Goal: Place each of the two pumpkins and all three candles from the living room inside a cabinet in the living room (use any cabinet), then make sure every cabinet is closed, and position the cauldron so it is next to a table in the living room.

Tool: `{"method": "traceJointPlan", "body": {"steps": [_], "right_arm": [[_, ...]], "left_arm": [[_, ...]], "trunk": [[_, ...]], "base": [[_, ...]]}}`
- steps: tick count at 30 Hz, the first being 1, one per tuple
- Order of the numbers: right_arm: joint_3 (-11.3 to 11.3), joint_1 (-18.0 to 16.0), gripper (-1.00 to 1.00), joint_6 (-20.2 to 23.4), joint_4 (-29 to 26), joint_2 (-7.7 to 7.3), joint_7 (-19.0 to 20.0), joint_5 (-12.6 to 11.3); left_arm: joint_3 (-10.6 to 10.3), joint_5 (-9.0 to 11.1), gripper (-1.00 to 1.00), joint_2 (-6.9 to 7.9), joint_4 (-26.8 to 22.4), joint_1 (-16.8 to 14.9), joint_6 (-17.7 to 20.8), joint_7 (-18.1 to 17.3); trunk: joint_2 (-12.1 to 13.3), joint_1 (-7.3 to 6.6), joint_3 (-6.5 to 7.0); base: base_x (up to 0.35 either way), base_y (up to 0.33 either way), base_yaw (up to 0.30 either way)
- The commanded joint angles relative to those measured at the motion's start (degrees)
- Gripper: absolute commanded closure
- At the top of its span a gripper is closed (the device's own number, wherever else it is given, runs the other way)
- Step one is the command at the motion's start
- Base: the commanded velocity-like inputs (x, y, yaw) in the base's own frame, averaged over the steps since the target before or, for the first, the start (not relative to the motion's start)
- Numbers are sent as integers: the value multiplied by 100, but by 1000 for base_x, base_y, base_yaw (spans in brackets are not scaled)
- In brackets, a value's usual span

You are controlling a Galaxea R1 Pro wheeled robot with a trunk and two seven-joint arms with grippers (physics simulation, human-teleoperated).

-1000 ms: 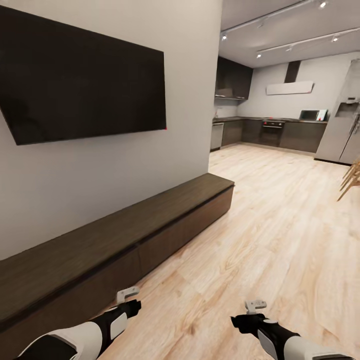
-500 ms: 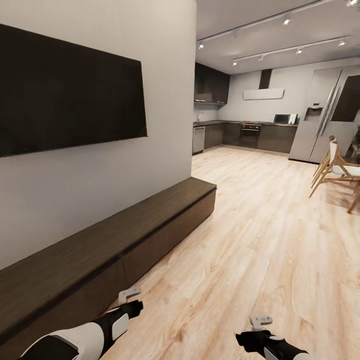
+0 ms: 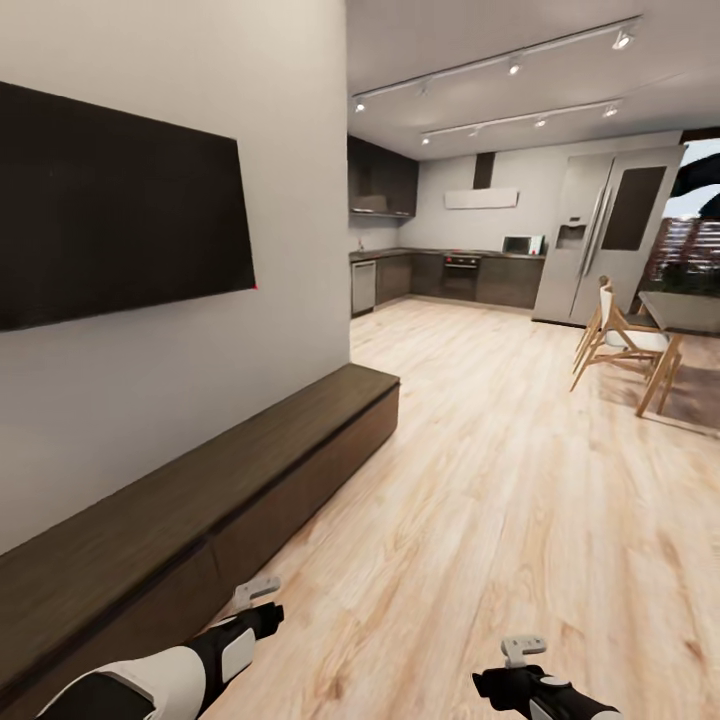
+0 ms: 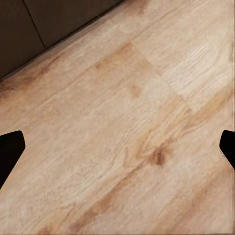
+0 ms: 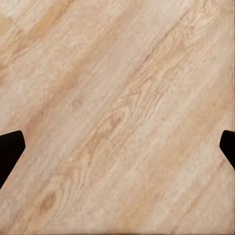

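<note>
Cabinet (image 3: 250, 470): long, low, dark brown unit against the wall at the head view's left, under the black wall screen (image 3: 110, 210); flat top bare, door panels flush and shut; its near end runs out of view. A strip of its front (image 4: 44, 22) shows past the left gripper's fingers.

Left arm (image 3: 170, 675): low, forearm reaching forward just beside the cabinet front. Left gripper (image 4: 117, 147): dark fingertips at opposite edges of the wrist view, spread wide, nothing between them but wooden floor (image 3: 480, 520).

Right arm (image 3: 545, 692): low, mostly cut off by the frame. Right gripper (image 5: 117, 147): fingertips likewise wide apart, holding nothing, over bare floor.

Beyond: kitchen cupboards (image 3: 455, 275), fridge (image 3: 600, 235), wooden chair (image 3: 615, 340) at a taller table (image 3: 685, 315), partly cut off.
</note>
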Motion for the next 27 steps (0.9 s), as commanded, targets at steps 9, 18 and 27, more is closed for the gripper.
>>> {"method": "traceJointPlan", "body": {"steps": [9,18,27], "right_arm": [[52,-4,-100,-20,7,-1,16,-27],[58,-4,-100,-20,7,-1,16,-27],[55,-4,-100,-20,7,-1,16,-27]], "left_arm": [[-55,39,-100,-6,16,-8,-23,3],[-56,39,-100,-13,15,-6,-22,3],[-56,39,-100,-24,7,-6,-37,3]], "trunk": [[360,-199,216],[721,-397,437],[1082,-594,663]], "base": [[0,0,-231],[0,0,-231],[0,0,-213]]}}
